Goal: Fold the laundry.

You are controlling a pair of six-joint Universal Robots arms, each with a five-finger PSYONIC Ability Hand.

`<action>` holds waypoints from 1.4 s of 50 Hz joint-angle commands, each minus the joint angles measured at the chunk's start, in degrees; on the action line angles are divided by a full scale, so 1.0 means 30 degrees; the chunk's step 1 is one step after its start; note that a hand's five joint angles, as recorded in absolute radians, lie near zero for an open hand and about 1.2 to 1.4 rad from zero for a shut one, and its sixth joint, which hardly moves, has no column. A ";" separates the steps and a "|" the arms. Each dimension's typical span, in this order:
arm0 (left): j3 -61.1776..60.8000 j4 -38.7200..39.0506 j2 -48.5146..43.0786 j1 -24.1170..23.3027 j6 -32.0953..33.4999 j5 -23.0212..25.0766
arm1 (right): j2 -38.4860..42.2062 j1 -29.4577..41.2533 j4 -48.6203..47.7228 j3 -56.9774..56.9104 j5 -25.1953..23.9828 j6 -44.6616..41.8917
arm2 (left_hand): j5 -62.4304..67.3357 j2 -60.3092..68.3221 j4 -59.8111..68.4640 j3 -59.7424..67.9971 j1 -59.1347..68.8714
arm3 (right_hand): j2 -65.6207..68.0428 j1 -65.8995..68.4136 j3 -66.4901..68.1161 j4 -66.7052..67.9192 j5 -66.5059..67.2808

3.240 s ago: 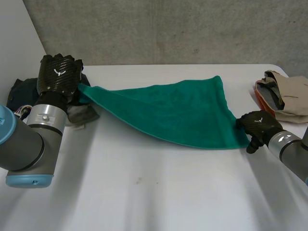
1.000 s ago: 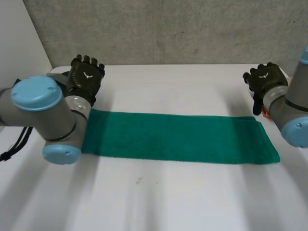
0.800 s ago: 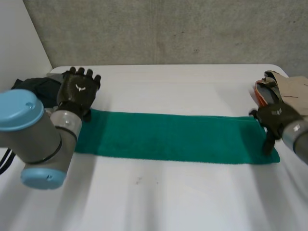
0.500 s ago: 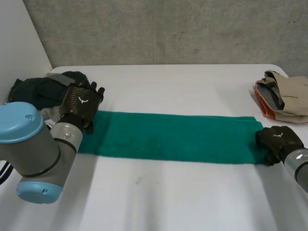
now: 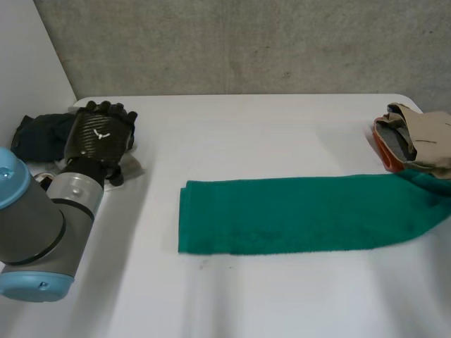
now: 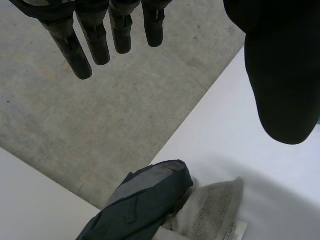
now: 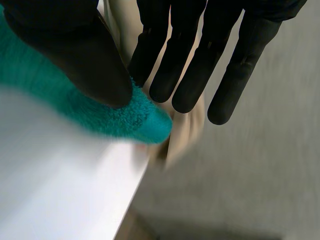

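No words or numbers can be read anywhere. The left hand [image 5: 99,137] carries a small white winged emblem [image 5: 101,132] on its back, without letters. A white tag [image 6: 231,231] on the grey garment [image 6: 210,212] bears faint print, too small to read.

One green towel [image 5: 296,215], one dark clothes heap [image 5: 42,135], one beige folded stack [image 5: 419,137], one white table [image 5: 282,296].
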 commanded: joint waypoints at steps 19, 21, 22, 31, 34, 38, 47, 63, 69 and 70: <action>-0.0381 0.0016 0.0477 -0.0804 -0.0920 -0.0047 | 0.5639 1.7660 -0.0413 -0.3985 -0.2613 0.1027 | -0.0935 -0.0675 -0.0596 -0.0790 -0.0283 | -1.9302 -1.8297 -1.9395 -1.9533 -1.8590; -0.0090 0.0045 0.0477 -0.1213 -0.0920 -0.0018 | 0.4679 1.7515 -0.0558 -0.3694 -0.1209 0.2251 | -0.0935 -0.0675 -0.0596 -0.0790 -0.0283 | -1.9302 -1.8297 -1.9395 -1.9533 -1.8590; 0.0086 0.0046 0.0477 -0.1361 -0.0920 -0.0047 | 0.4207 1.7368 -0.0560 -0.3605 -0.0969 0.2695 | -0.0935 -0.0675 -0.0596 -0.0790 -0.0283 | -1.9302 -1.8297 -1.9395 -1.9533 -1.8590; 0.1845 0.0046 0.0213 -0.3704 -0.0949 -0.0106 | 0.0394 1.3736 0.0463 -0.1321 -0.0790 1.1043 | -0.0935 -0.0675 -0.0596 -0.0790 -0.0283 | -1.9302 -1.8297 -1.9395 -1.9533 -1.8590; 0.2080 0.0075 -0.0370 -0.4845 -0.1007 -0.0047 | 0.0365 1.2887 0.1694 -0.0442 -0.0879 1.1841 | -0.0935 -0.0675 -0.0596 -0.0790 -0.0283 | -1.9302 -1.8297 -1.9395 -1.9533 -1.8590; 0.2840 0.0104 -0.2273 -0.7012 -0.1183 -0.0018 | 0.0423 1.1305 0.1785 0.0905 -0.0850 1.0759 | -0.0935 -0.0675 -0.0596 -0.0790 -0.0283 | -1.9302 -1.8297 -1.9395 -1.9533 -1.8590; 0.6353 0.0075 -0.7604 -0.8686 -0.1125 -0.0281 | 0.0394 1.0277 0.1022 0.1816 -0.0586 0.8998 | -0.0640 -0.0380 -0.0301 -0.0494 0.0012 | -1.6431 -1.5426 -1.6524 -1.6662 -1.5719; 1.2715 -0.2560 -1.2941 -0.6754 -0.0306 -0.6579 | 0.1331 1.0101 0.0085 0.1933 -0.0469 0.8296 | 0.0033 0.0293 0.0373 0.0179 0.0686 | 0.0825 0.1830 0.0732 0.0594 0.1536; 1.0932 -0.2972 -1.1101 -0.6197 0.0076 -0.7430 | 0.1273 0.9984 0.0114 0.2050 -0.0264 0.7915 | -0.0023 0.0237 0.0317 0.0123 0.0629 | 0.4031 0.5037 0.3938 0.3801 0.4743; 1.0116 -0.2885 -1.0284 -0.6196 -0.0040 -0.7372 | 0.1215 1.0013 0.0114 0.2108 -0.0119 0.7769 | -0.0023 0.0237 0.0317 0.0123 0.0629 | 0.4031 0.5037 0.3938 0.3801 0.4743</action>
